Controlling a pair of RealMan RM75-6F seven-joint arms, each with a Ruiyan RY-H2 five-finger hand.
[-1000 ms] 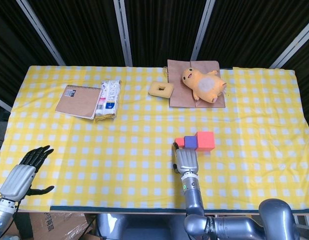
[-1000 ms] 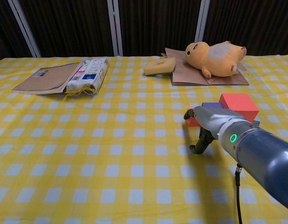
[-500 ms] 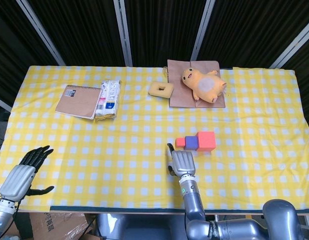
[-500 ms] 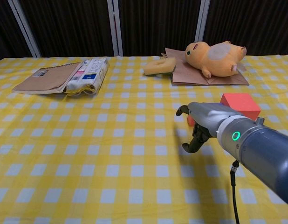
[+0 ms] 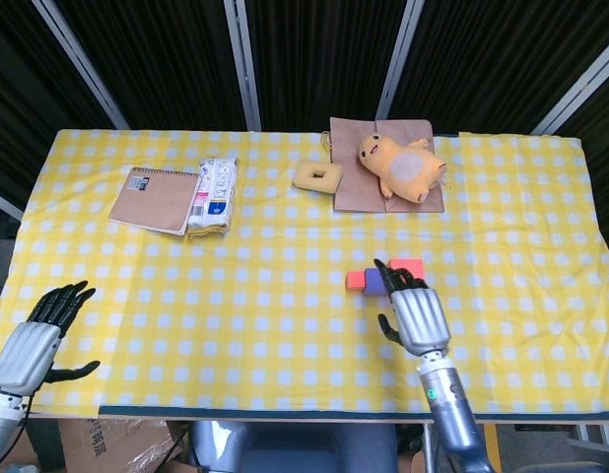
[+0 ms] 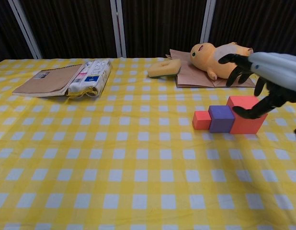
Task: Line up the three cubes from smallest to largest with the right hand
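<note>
Cubes are sitting in a touching row right of centre: small red cube (image 6: 201,120), purple cube (image 6: 221,118), big red cube (image 6: 246,120). Right hand (image 6: 265,79) is hovering above, fingers spread, holding nothing; it should lift straight up without bumping them.

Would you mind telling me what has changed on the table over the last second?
The right hand has lifted away from the small red cube end of the row, swung right, and now hovers open above the large red cube. It holds nothing. The left hand shifted slightly. The small red cube, purple cube and large red cube stayed lined up; the notebook and plush toy did not move.
</note>
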